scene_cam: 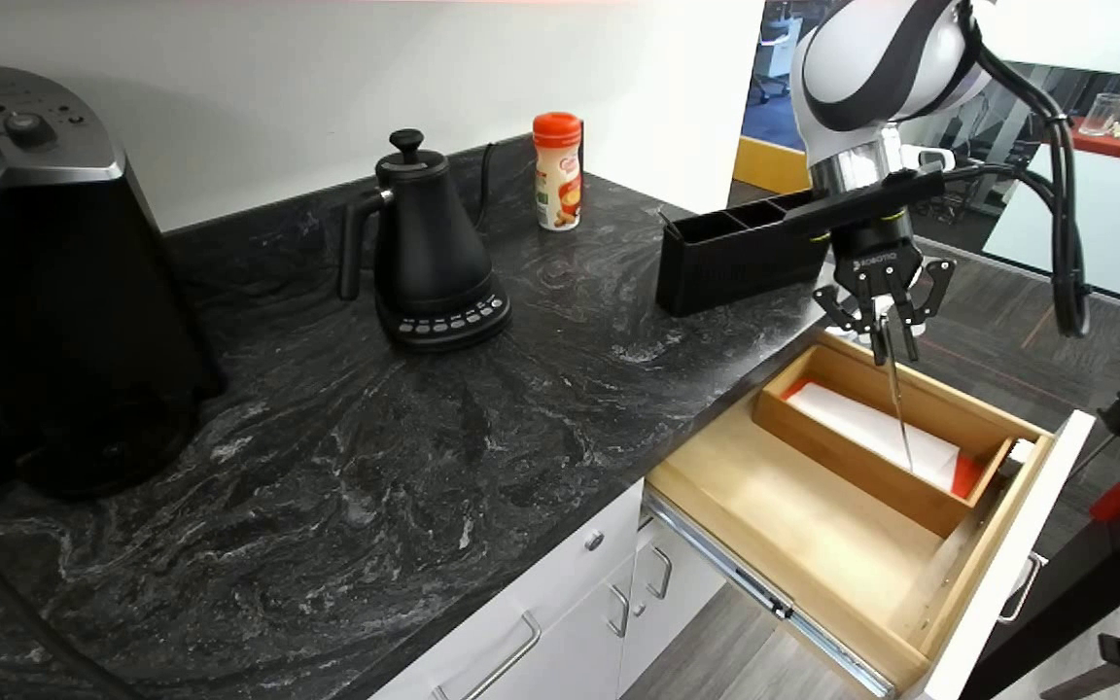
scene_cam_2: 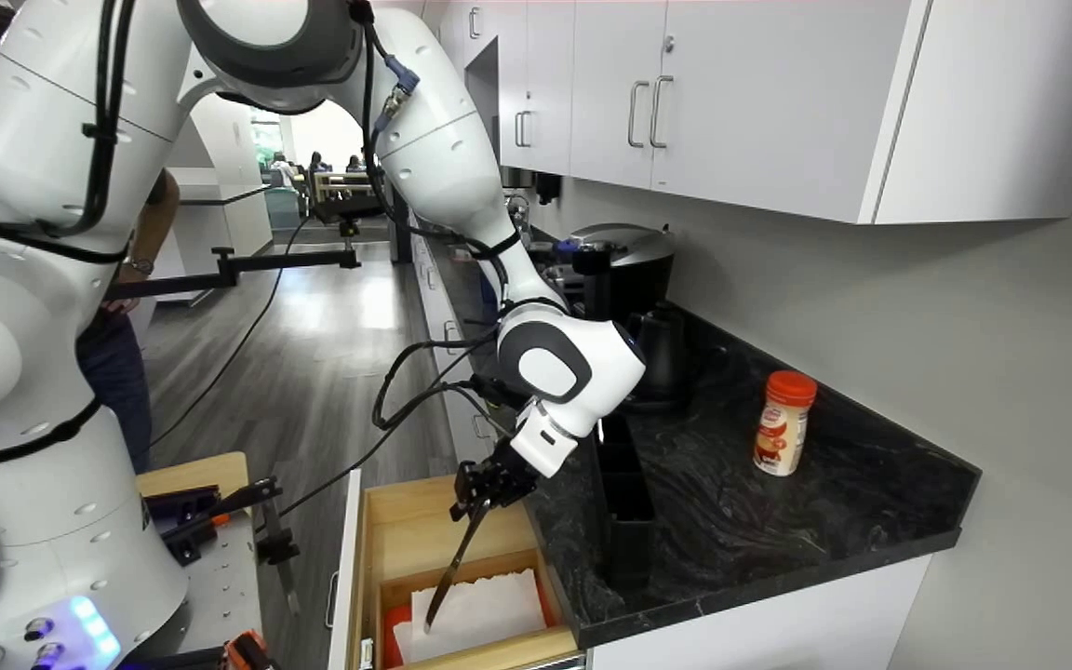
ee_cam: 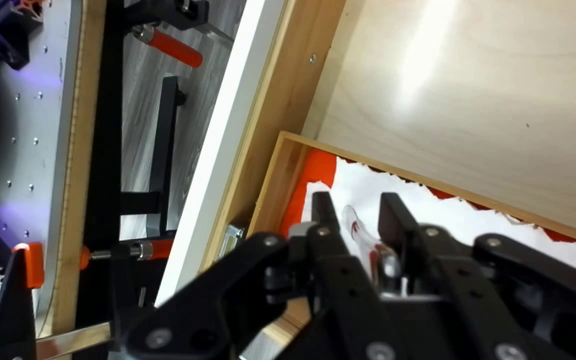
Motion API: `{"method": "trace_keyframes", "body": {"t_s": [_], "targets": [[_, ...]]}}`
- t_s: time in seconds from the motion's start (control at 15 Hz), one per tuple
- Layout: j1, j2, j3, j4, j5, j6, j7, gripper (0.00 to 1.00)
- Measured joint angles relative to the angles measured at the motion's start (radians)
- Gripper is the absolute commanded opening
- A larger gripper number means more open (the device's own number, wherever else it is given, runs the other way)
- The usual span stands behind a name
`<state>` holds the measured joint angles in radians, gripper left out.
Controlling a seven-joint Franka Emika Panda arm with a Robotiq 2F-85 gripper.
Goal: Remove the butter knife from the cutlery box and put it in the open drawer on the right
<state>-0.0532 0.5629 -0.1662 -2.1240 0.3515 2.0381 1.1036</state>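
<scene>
The butter knife [scene_cam: 898, 399] stands tilted, its lower end on white paper in the wooden tray insert [scene_cam: 857, 473] of the open drawer [scene_cam: 803, 525]. It also shows in an exterior view [scene_cam_2: 452, 575] and the wrist view [ee_cam: 358, 228]. My gripper [scene_cam: 895, 358] is above the tray insert, fingers apart around the knife's upper end. In the wrist view the gripper [ee_cam: 355, 200] shows a gap on one side of the knife, which lies close to the other finger. The black cutlery box [scene_cam: 740, 267] stands on the counter beside the drawer; a thin handle sticks out of it.
A black kettle [scene_cam: 434, 243] and a red-capped creamer bottle [scene_cam: 558, 175] stand on the dark counter [scene_cam: 375, 467]. A coffee maker [scene_cam: 54, 253] is at the far left. The drawer's white front panel [ee_cam: 218, 125] and clamps with red handles [ee_cam: 173, 47] lie near the robot base.
</scene>
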Motion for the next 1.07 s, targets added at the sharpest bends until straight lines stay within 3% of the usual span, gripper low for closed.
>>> {"method": "trace_keyframes", "body": {"t_s": [0.4,1.07], "targets": [[0.0,0.0,0.0,-0.001,0.0,0.0,0.002,0.99],[0.0,0.0,-0.003,-0.001,0.0,0.0,0.002,1.0]]}}
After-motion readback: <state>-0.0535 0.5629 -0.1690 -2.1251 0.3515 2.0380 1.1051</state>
